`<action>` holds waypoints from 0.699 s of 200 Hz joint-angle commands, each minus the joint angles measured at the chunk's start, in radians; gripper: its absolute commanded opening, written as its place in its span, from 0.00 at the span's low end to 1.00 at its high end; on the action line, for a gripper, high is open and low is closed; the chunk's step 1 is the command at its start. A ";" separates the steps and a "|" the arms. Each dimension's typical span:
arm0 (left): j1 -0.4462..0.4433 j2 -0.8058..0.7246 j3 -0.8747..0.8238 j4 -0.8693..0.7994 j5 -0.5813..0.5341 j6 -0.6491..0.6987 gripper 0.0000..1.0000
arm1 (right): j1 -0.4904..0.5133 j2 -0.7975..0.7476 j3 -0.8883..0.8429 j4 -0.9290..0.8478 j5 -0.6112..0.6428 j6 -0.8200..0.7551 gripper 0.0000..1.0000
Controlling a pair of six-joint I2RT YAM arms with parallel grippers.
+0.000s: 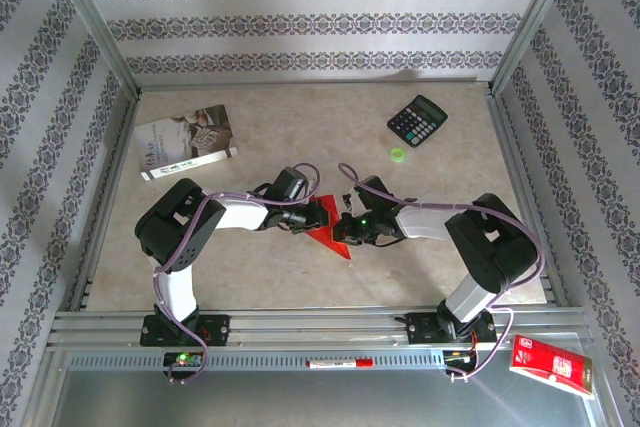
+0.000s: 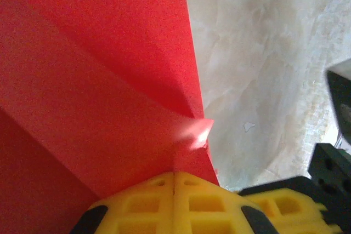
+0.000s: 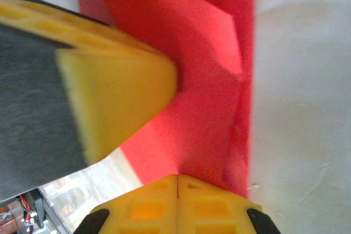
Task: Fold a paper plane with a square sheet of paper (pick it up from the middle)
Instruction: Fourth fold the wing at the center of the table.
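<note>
Left gripper (image 1: 320, 214): jaws closed, yellow fingertips together, tips down at the left edge of the red paper sheet (image 1: 336, 239). Left wrist view: left gripper (image 2: 174, 178) has no gap between its fingers, which sit right on the sheet (image 2: 98, 80). Cannot tell if paper is pinched between them or just pressed under them. The sheet is partly folded, with diagonal creases and overlapping flaps, and one small corner is curled up and catching light. It lies on the marble-pattern table (image 2: 263, 53). The right arm's yellow finger shows bottom right, close by.

The sheet is at table centre, near the front, between the two grippers. From the top it reads as a red triangle pointing toward the near edge.

Right gripper (image 1: 351, 226): also closed, touching the sheet's right side, just beside the left gripper. Right wrist view: right gripper (image 3: 177, 182) has its fingers shut tight at the sheet (image 3: 214, 80) edge. Same doubt on pinch vs press. The left arm's finger (image 3: 115, 97) lies across the sheet from the left, blurred. Layered folds are visible, one flap over another, with pale table (image 3: 301, 108) to the right.

Rest, left to right:
- grey-white booklet (image 1: 187, 142), far left, flat
- black calculator (image 1: 417, 120), far right, tilted
- small green cap (image 1: 398, 155), just in front of the calculator
- glossy red packet (image 1: 550, 365) with yellow trim, on the metal ledge at front right, off the table (image 1: 250, 272)
</note>
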 commanded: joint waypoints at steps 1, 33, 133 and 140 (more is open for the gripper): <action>0.010 0.034 0.010 -0.078 -0.057 0.039 0.00 | -0.010 0.008 -0.027 0.008 -0.015 -0.030 0.00; 0.010 0.034 0.012 -0.078 -0.063 0.042 0.00 | -0.010 -0.028 -0.115 0.025 -0.009 -0.007 0.00; 0.013 0.037 0.043 -0.116 -0.080 0.071 0.00 | -0.005 -0.103 -0.194 0.037 -0.019 0.023 0.00; 0.013 0.043 0.044 -0.114 -0.081 0.072 0.00 | -0.001 -0.105 -0.189 0.039 -0.026 0.027 0.00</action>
